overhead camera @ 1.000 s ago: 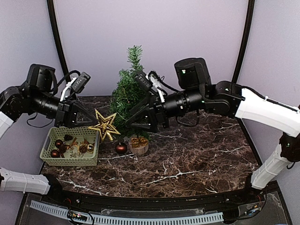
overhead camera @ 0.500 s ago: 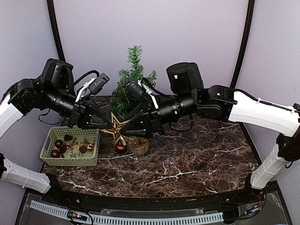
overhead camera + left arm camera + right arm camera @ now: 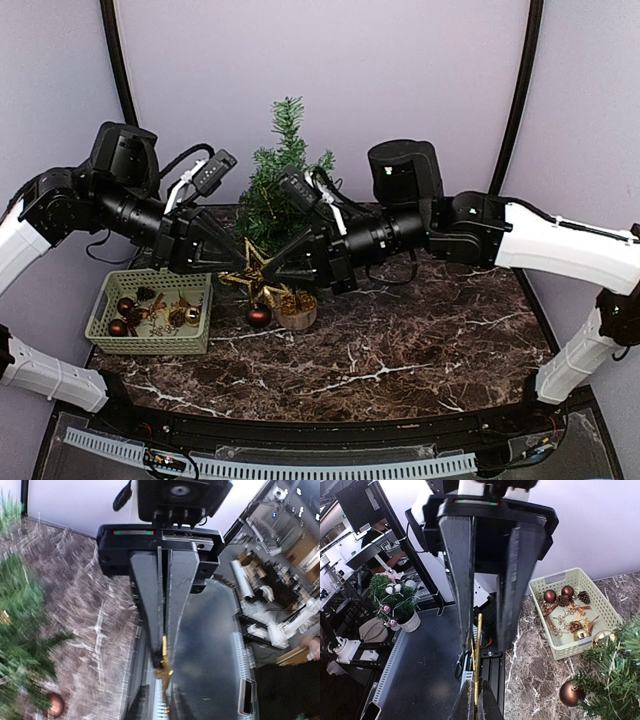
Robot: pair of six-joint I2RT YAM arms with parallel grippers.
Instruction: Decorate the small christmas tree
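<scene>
From the top camera I see the small christmas tree (image 3: pixel 280 190) upright near the middle of the marble table. The gold star (image 3: pixel 255 282) hangs low in front of it, between the left gripper (image 3: pixel 235 270) and the right gripper (image 3: pixel 278 274). My left wrist view shows those fingers opening around a star point. The right wrist view shows its fingers bracketing the star's thin edge, closed on it as I read it, so I judge the treetop unfinished, with baubles waiting in the basket (image 3: pixel 150 343).
</scene>
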